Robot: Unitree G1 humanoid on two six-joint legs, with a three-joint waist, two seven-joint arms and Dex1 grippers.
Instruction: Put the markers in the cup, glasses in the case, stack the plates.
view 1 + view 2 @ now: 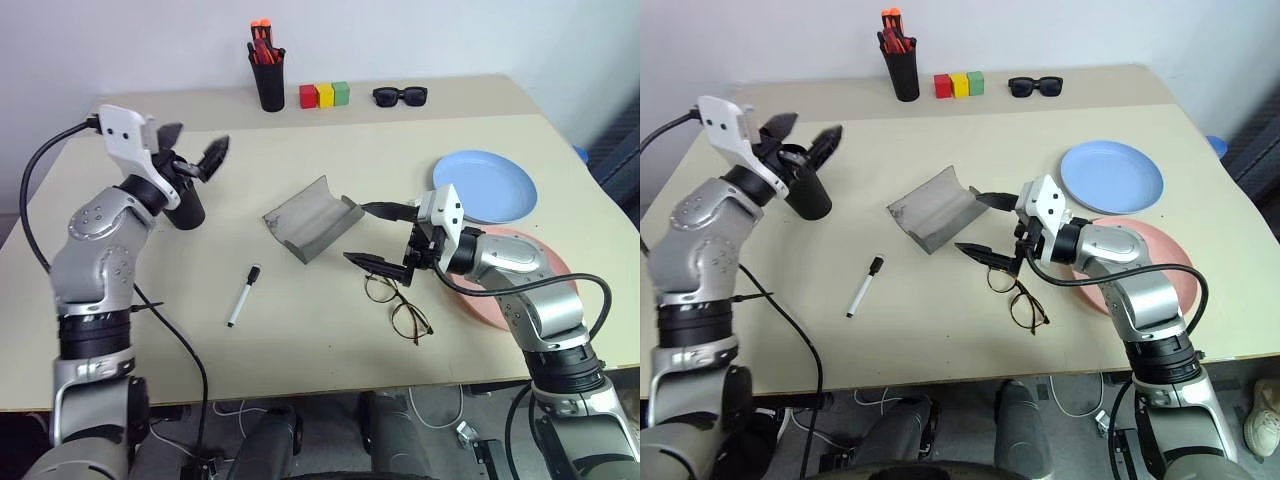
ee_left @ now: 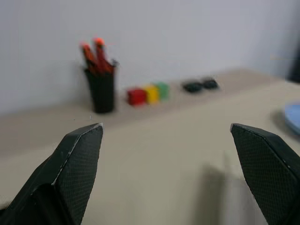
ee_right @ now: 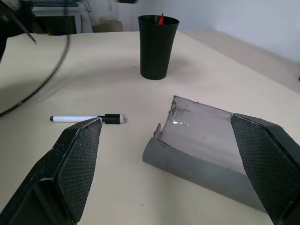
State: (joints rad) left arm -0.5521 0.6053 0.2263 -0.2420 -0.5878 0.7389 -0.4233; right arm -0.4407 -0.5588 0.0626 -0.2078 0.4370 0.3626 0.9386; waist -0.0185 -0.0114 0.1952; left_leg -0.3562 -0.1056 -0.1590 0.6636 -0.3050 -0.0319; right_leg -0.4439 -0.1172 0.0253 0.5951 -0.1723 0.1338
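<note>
The black cup (image 3: 157, 47) stands at the table's left, and a red marker tip (image 3: 161, 19) pokes up from inside it. Just above the cup's rim, my left gripper (image 1: 195, 142) is open and holds nothing. A white marker with a black cap (image 1: 243, 295) lies on the table nearer the front. The grey case (image 1: 312, 218) lies open in the middle. My right gripper (image 1: 358, 233) is open and empty, between the case and the wire-framed glasses (image 1: 398, 305). The blue plate (image 1: 487, 187) sits at the right, with the pink plate (image 1: 520, 275) beside it, partly under my right arm.
Along the back edge stand a black pen holder (image 1: 267, 75) with orange-red pens, three small coloured blocks (image 1: 324, 95) and black sunglasses (image 1: 400, 96). A black cable (image 1: 175, 330) trails from my left arm over the table's front left.
</note>
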